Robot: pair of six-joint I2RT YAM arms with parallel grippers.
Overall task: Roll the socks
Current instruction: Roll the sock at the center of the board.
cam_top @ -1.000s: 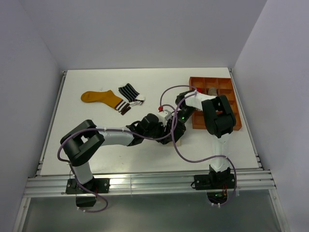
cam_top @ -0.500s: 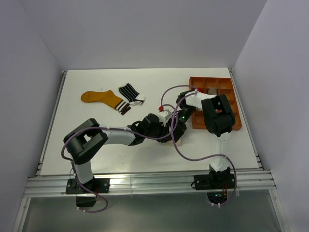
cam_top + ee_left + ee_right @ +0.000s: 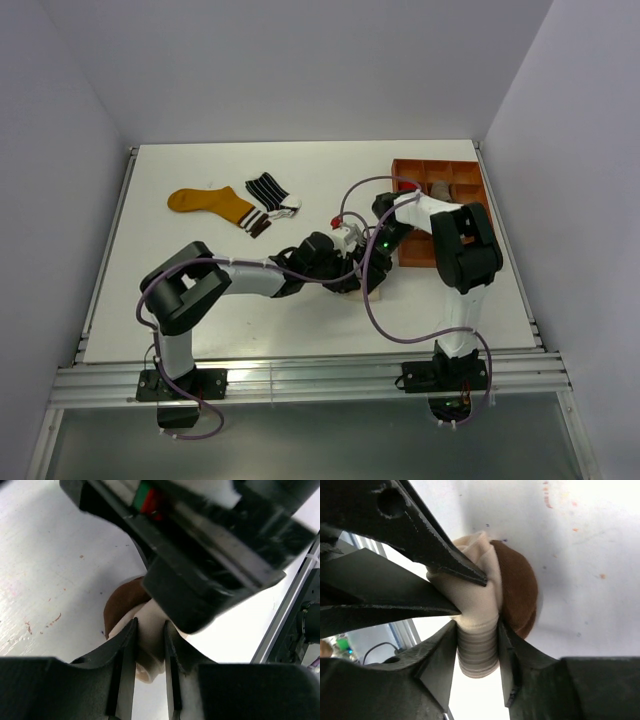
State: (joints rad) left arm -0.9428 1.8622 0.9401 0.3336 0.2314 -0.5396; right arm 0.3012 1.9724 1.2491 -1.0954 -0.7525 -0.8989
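Shows an orange tray [image 3: 462, 168], two rolled socks [image 3: 440, 187] in rear compartments. Shows left fingers [image 3: 125, 652] clamping and right fingers [image 3: 439, 655] opening around a bunched cream sock [image 3: 476, 597], brown toe against the tabletop [image 3: 200, 285].

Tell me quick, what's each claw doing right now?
Left claw: closed on the cream sock with the brown toe.
Right claw: opening around that same sock, at its ribbed cuff.

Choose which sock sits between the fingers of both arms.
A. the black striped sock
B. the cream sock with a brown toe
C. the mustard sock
B: both wrist views show the cream sock between the left fingers and the right fingers; the mustard sock and striped sock lie apart, untouched.
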